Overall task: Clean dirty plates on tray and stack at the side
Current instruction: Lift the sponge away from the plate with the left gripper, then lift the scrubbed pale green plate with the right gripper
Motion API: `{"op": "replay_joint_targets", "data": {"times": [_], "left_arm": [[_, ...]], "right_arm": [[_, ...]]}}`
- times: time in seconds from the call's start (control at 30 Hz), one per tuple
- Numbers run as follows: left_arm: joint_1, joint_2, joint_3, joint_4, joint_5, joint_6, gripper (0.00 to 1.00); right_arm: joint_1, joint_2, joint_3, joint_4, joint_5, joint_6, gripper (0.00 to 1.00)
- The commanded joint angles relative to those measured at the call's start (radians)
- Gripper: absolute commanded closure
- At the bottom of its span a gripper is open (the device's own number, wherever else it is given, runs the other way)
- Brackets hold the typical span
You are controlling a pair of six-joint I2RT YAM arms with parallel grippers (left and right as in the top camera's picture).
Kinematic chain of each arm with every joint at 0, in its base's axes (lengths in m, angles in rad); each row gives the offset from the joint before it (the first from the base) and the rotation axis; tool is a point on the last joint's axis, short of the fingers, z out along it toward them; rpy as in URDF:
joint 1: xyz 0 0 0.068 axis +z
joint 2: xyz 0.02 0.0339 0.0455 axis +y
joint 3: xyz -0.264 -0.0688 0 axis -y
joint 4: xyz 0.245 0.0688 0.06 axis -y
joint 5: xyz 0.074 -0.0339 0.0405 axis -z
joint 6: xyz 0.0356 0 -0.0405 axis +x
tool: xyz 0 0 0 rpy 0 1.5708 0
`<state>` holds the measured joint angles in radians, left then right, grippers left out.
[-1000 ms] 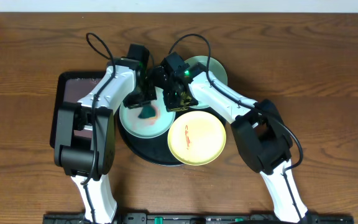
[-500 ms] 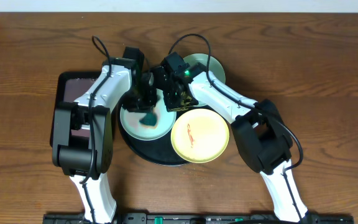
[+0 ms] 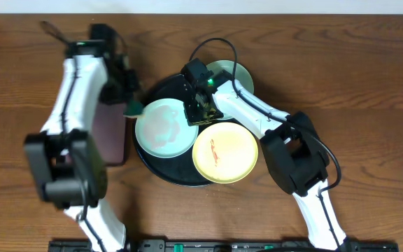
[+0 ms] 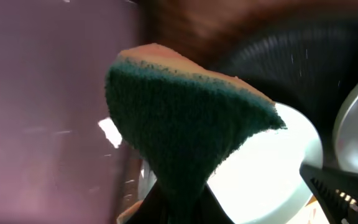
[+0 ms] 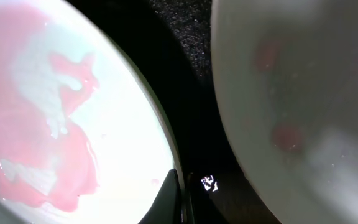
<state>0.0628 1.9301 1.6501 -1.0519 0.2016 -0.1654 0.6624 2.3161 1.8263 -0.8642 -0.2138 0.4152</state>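
Note:
The black tray [image 3: 165,171] holds a mint plate [image 3: 161,127] with faint pink smears at its left, a yellow plate [image 3: 224,152] with a red smear at the front right, and a second mint plate [image 3: 235,75] at the back right. My left gripper [image 3: 129,100] is shut on a green sponge [image 3: 133,107] and holds it just left of the tray, above the maroon tray's edge. In the left wrist view the sponge [image 4: 185,124] fills the middle. My right gripper [image 3: 196,112] is shut on the right rim of the smeared mint plate [image 5: 61,124].
A rectangular dark maroon tray [image 3: 110,136] lies left of the black tray, partly under my left arm. The table is brown wood. Black cables loop above the back of the black tray.
My left gripper has lifted the sponge off the mint plate and swung left, off the black tray. The red smear on that plate is now fainter. The right arm has not moved.

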Motion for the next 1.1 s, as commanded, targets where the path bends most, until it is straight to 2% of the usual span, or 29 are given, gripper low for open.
{"op": "replay_joint_targets", "data": {"times": [0.0, 0.33, 0.9, 1.07], "left_arm": [[0.062, -0.105, 0.036, -0.02, -0.038, -0.024, 0.93], [0.199, -0.13, 0.019, -0.058, -0.038, -0.024, 0.93], [0.203, -0.13, 0.008, -0.059, -0.038, -0.024, 0.93], [0.203, -0.13, 0.008, -0.059, -0.038, -0.024, 0.93]], "right_arm": [[0.021, -0.031, 0.027, -0.008, 0.038, -0.051, 0.99], [0.127, -0.196, 0.027, -0.034, 0.484, -0.083, 0.99], [0.325, -0.307, 0.027, -0.06, 1.174, -0.126, 0.99], [0.372, -0.338, 0.027, -0.056, 1.304, -0.127, 0.99]]}}
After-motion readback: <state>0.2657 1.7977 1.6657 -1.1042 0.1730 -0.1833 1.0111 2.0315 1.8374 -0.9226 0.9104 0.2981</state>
